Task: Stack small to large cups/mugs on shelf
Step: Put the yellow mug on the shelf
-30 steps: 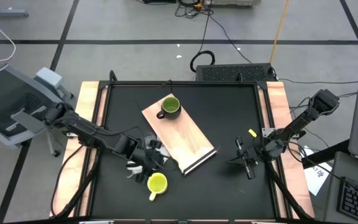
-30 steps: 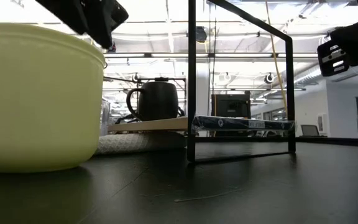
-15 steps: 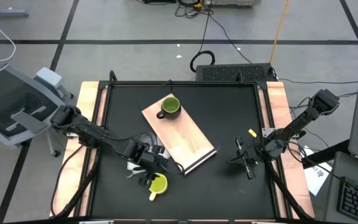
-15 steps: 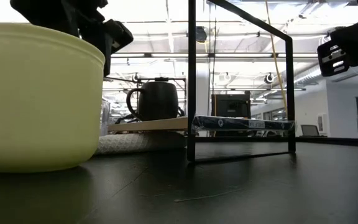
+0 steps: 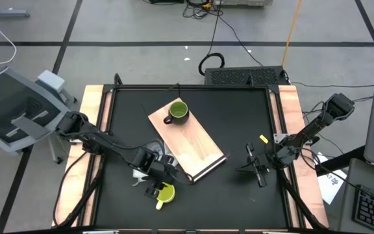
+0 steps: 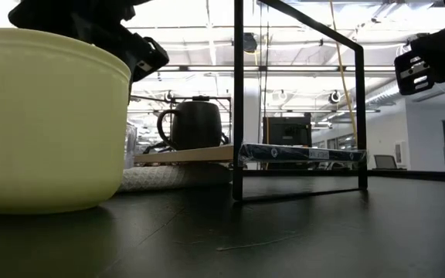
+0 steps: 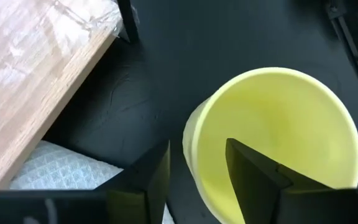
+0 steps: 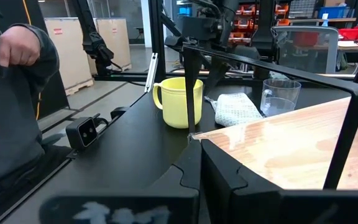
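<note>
The yellow mug (image 5: 165, 192) stands upright on the black tabletop near the front edge, handle toward the near edge. My left gripper (image 7: 196, 171) is open above it, pointing steeply down. One finger (image 7: 149, 180) is outside the mug's wall and the other (image 7: 248, 174) inside, with a gap showing on both sides of the rim (image 7: 188, 134). The dark green mug (image 5: 177, 111) stands on the far end of the wooden shelf (image 5: 190, 143). The clear cup (image 8: 280, 96) stands beside the shelf's left side. My right gripper (image 5: 256, 170) waits shut at the right.
A white quilted cloth (image 7: 61, 177) lies under the shelf's near left edge, next to the yellow mug. A black metal frame (image 6: 238, 100) borders the table. A person's sleeve (image 8: 17, 74) shows beyond the table's near edge.
My left gripper has come down and toward the near edge onto the yellow mug, so its fingers now stand on either side of the mug's wall. The mug has stayed in place.
</note>
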{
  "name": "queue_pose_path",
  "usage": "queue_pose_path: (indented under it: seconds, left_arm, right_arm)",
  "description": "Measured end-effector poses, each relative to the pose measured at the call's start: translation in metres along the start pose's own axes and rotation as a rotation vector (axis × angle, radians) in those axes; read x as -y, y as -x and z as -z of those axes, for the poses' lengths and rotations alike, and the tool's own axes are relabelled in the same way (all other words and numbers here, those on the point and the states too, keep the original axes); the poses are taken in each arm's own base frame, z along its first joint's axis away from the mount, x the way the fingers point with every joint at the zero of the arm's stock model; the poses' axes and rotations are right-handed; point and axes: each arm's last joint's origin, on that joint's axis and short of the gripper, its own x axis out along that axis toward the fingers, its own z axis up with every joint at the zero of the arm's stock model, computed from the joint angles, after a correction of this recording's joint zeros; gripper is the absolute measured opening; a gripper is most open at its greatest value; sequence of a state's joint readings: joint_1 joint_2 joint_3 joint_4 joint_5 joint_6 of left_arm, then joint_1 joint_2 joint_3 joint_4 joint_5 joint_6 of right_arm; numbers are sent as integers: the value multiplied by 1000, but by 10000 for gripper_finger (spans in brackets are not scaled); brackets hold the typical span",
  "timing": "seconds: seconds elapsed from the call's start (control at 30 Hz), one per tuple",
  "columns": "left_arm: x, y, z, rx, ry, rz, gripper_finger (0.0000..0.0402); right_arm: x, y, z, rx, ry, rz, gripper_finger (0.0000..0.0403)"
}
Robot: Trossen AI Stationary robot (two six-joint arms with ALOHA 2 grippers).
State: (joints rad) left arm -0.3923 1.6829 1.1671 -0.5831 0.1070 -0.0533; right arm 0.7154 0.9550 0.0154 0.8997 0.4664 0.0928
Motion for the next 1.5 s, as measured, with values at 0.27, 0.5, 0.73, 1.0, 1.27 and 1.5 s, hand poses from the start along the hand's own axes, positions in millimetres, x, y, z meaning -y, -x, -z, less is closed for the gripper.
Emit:
queue_pose_path:
  seconds: [0.27,0.5,0.73,1.0,1.27,1.5]
  left_arm:
    - [0,0,-1,9,-40,-2,87]
    - [0,0,-1,13,-55,-2,9]
    - [1,0,-2,27,-124,-2,8]
    - [3,31,-4,99,-180,-105,6]
    - [5,89,5,208,-178,-206,5]
    - [-6,123,14,276,-152,-274,4]
  right_arm:
    - [0,0,0,0,0,0,0]
    - [0,0,0,0,0,0,0]
    - [0,0,0,0,0,0,0]
    - [0,0,2,-14,7,2,0]
    - [0,0,2,-21,3,2,0]
    - [0,0,2,-19,2,2,0]
